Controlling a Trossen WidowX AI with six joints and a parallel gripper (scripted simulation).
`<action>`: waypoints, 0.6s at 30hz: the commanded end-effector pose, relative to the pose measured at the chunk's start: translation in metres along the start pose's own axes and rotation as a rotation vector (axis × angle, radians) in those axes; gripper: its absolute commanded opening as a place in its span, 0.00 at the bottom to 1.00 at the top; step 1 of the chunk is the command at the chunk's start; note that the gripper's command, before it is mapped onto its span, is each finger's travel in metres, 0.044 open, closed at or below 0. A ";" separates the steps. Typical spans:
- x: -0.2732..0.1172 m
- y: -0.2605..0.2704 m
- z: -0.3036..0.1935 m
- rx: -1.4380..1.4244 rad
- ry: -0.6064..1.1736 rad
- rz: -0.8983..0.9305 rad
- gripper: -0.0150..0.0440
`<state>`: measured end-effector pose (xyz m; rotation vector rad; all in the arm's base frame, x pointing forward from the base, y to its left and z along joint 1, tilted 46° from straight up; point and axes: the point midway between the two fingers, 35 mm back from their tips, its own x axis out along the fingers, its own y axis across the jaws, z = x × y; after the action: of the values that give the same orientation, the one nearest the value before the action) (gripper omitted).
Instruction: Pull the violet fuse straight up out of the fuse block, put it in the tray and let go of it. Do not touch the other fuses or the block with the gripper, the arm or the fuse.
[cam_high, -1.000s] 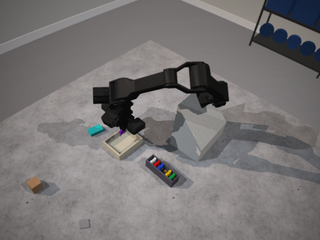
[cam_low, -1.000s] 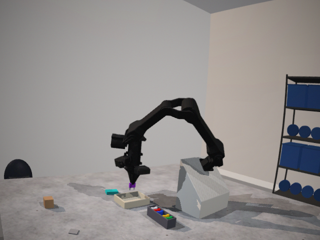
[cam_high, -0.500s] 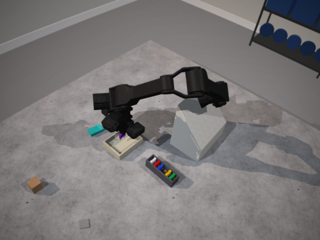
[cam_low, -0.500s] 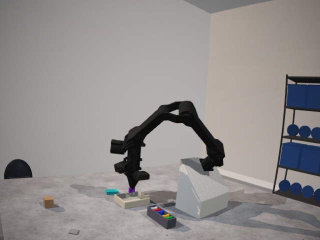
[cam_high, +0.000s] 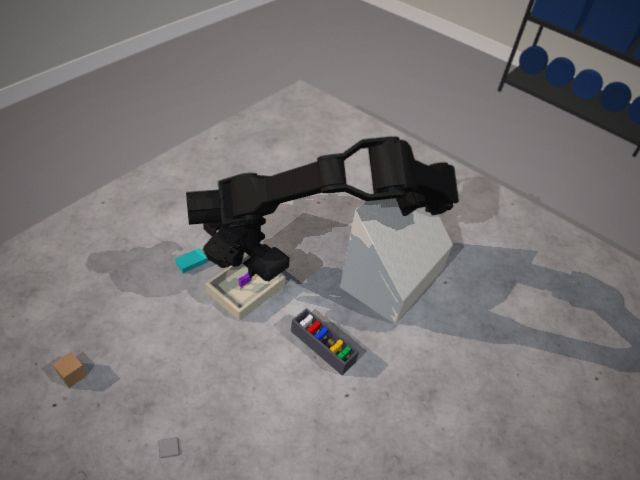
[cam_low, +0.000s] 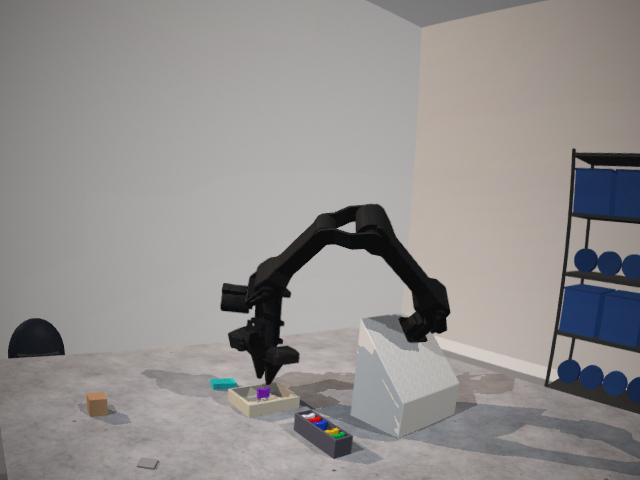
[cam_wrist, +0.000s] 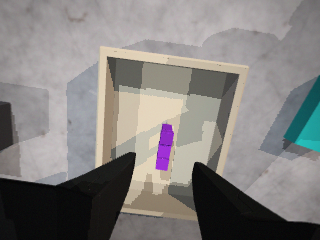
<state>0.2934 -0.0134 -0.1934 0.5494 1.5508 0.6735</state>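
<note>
The small violet plastic fuse (cam_wrist: 164, 147) lies inside the cream square tray (cam_wrist: 104, 115); our tool (cam_wrist: 161, 170) hangs above, fingers apart, gripping nothing. We should lift straight up, clear of the rim.

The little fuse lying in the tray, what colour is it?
Violet fuse, clearest in the wrist view.

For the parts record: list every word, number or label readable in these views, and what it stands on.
None: no readable text in any view.
Fuses and block: plain colours, no ratings or marks.
Violet fuse, tray: bare.
Arm, fingers, pedestal, teal block, tan cube, grey tile, shelf bins: unmarked.
</note>
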 end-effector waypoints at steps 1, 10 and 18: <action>0.000 0.000 0.000 -0.001 0.001 0.000 0.70; -0.037 0.001 -0.001 0.006 0.001 0.005 0.81; -0.037 0.001 -0.001 0.006 0.001 0.005 0.81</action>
<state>0.2966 -0.0390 -0.1663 0.5654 1.5486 0.6703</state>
